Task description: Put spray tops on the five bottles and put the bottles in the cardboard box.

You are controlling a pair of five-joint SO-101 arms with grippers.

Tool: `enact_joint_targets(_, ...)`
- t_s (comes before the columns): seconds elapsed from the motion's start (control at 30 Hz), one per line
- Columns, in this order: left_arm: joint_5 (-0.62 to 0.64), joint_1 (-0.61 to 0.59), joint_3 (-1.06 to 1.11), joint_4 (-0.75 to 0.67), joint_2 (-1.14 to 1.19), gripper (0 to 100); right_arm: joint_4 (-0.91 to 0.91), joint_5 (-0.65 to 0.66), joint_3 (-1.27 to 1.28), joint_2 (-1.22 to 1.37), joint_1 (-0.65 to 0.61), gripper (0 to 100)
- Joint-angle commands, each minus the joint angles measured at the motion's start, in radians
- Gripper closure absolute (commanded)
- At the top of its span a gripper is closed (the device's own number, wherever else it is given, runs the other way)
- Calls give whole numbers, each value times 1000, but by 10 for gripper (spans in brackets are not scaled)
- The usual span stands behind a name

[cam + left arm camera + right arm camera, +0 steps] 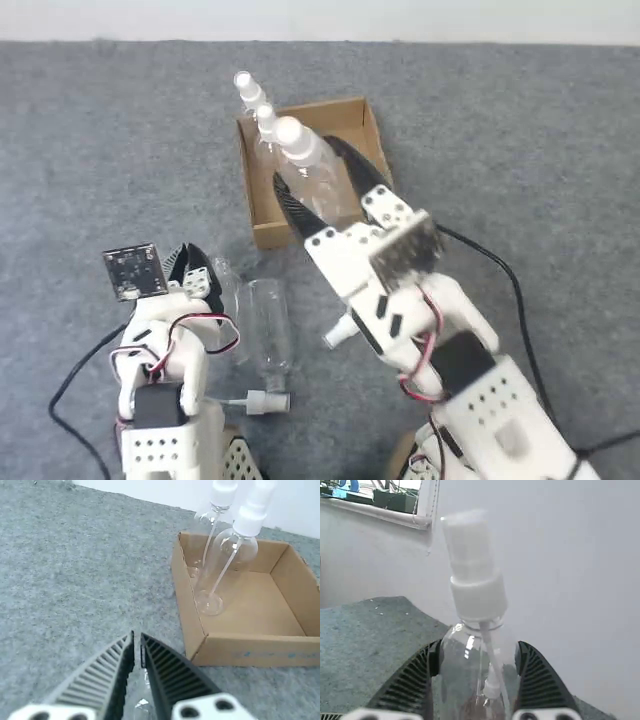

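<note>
- Cardboard box (262, 236), two capped bottles (227, 565) standing inside
- Right gripper (305, 162) pinching third capped bottle (465, 675) above box
- Left gripper (137, 642) fingers pressed together, near lying uncapped bottle (270, 325)

No legible text (cardboard box (240, 647) print blurred).

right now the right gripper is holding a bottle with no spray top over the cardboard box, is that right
Not quite. The bottle in the right gripper does have a spray top: the right wrist view shows the white top seated on its neck. The rest holds: it is held over the cardboard box.
</note>
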Motion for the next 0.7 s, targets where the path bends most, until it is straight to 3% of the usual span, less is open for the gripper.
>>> enact_joint_targets(0.0, -8, -6, -12, -29, -14, 988, -27, -15, -120, 67, -7, 977)
enact_joint_targets(0.4, -8, -6, -12, -29, -14, 988, -33, -186, -215, 291, -7, 977)
enact_joint_targets(0.67, -8, -5, -12, -29, -14, 988, -240, -184, -140, 341, -1, 977)
